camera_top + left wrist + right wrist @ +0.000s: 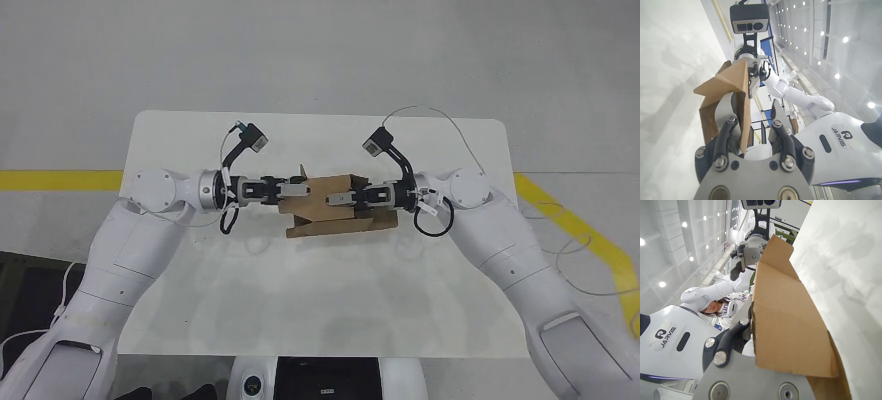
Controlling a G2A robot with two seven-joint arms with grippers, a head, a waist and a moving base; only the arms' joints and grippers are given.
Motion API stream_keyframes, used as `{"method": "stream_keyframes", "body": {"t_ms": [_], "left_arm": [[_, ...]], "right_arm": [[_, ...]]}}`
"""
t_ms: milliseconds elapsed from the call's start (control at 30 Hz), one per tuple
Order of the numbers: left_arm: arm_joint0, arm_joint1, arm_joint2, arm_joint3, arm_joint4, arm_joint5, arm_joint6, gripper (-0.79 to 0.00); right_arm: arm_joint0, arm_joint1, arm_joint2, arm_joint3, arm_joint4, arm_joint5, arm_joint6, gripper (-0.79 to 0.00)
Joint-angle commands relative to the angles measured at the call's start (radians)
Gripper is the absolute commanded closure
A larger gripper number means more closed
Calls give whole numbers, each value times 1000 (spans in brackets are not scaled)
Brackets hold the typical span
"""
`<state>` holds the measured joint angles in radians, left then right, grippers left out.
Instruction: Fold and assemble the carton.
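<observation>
Left claw [751, 100] spread wide, straddling one carton [728, 83] wall, toward the bench's [300, 300] far edge.
Right claw [345, 197] pinches the same wall, likely steadying the carton so its flaps can fold.

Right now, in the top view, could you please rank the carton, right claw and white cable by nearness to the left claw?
1. carton, at the left claw.
2. right claw, across the carton.
3. white cable, far right.
</observation>
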<state>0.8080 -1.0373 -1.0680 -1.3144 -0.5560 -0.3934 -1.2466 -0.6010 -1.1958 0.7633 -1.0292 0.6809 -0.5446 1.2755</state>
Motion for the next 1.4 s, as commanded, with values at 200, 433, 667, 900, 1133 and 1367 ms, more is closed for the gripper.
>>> {"method": "stream_keyframes", "body": {"t_ms": [200,433,667,900,1133,1367], "left_arm": [[40,2,-39,-28,-115,25,2,-785],[85,8,-80,-94,-179,64,-15,-785],[100,8,-88,-144,-169,85,-9,-785],[91,1,-63,-166,-129,84,2,-785],[87,-3,-43,-188,-11,51,46,-785],[95,-4,-42,-205,26,48,60,-785]], "right_arm": [[5,-6,4,36,-41,-30,-30,0],[5,-13,15,58,-62,-41,-49,0],[-3,-21,14,34,-87,-31,-58,0],[-14,-28,13,0,-112,-16,-67,0],[-27,-33,17,-21,-112,-12,-58,0],[-29,-37,27,-20,-115,-6,-51,0]]}}
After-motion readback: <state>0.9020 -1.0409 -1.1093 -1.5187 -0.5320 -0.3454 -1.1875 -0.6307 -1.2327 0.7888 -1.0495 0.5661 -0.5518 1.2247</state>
